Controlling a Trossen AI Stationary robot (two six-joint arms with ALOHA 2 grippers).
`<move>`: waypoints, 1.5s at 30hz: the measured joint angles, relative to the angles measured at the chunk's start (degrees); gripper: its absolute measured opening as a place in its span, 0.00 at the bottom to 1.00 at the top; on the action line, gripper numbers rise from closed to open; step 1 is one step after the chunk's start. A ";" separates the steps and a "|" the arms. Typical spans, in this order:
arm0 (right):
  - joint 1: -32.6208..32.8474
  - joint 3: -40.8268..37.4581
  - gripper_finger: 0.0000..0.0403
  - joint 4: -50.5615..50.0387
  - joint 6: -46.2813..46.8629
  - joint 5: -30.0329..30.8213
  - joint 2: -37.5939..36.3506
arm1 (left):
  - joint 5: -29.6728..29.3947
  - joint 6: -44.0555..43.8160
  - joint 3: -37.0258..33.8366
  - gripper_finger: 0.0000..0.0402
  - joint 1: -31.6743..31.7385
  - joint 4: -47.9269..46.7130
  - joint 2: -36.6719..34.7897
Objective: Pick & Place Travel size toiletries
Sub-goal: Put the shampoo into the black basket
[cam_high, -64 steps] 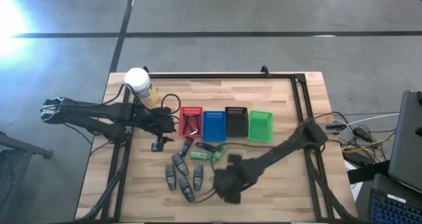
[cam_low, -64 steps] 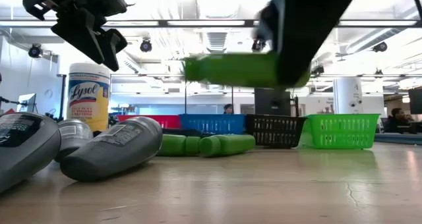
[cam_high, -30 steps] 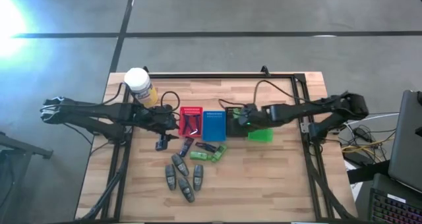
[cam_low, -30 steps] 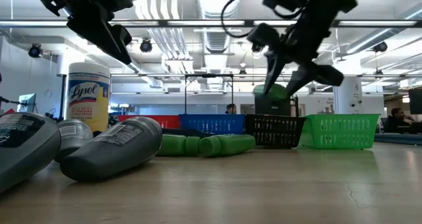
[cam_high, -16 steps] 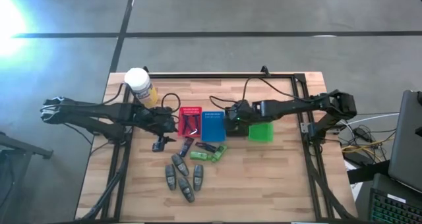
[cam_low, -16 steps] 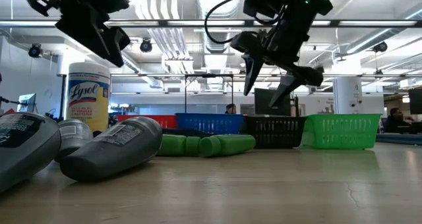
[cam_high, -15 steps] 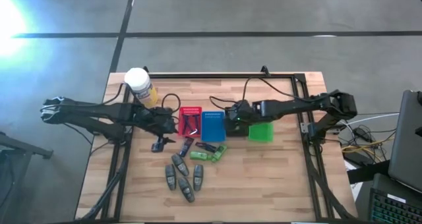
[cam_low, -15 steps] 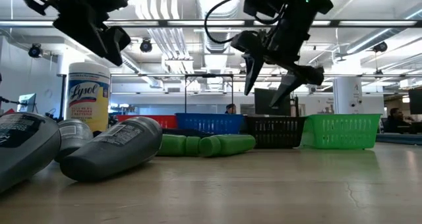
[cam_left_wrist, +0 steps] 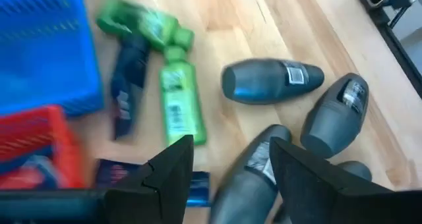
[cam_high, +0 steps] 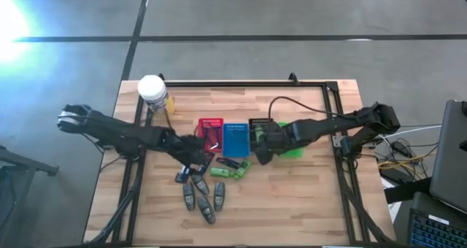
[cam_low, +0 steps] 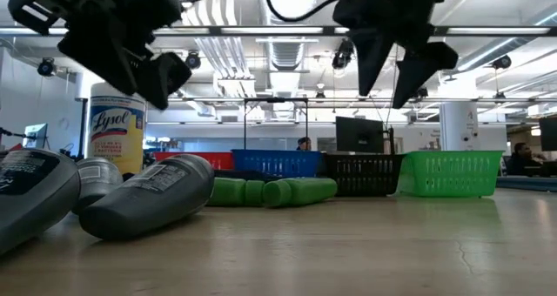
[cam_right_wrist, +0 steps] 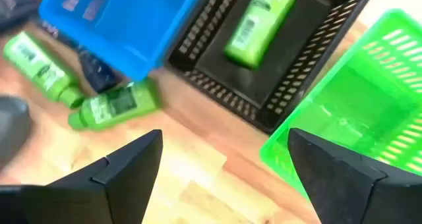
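Several grey oval tubes (cam_high: 201, 197) lie on the table near its front, with green tubes (cam_high: 228, 173) and dark navy sticks (cam_high: 219, 161) just behind them. One green tube (cam_right_wrist: 260, 23) lies flat in the black basket (cam_right_wrist: 290, 72). My left gripper (cam_left_wrist: 231, 178) hovers open above the grey tubes (cam_left_wrist: 270, 82), with nothing between its fingers. My right gripper (cam_right_wrist: 227, 178) hangs wide open above the table, on the near side of the black basket (cam_high: 260, 131) and green basket (cam_high: 292, 142). In the low view both grippers (cam_low: 165, 78) (cam_low: 387, 78) hang well above the table.
Red (cam_high: 211, 131), blue (cam_high: 236, 137), black and green slotted baskets stand in a row mid-table. A white-lidded yellow jar (cam_high: 152, 91) stands at the far left corner. A black rail (cam_high: 248, 84) frames the table. Bare wood lies at the front right (cam_high: 306, 204).
My right gripper has opened over the black basket and let go of a green tube, which now lies in it; the gripper then moved toward the near edge. My left gripper has moved from beside the red basket toward the near edge and right, over the grey tubes.
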 joint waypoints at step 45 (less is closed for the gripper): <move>5.43 -2.42 0.74 3.46 -11.24 2.08 -0.31 | -10.86 -7.06 9.12 0.41 -2.40 2.83 26.30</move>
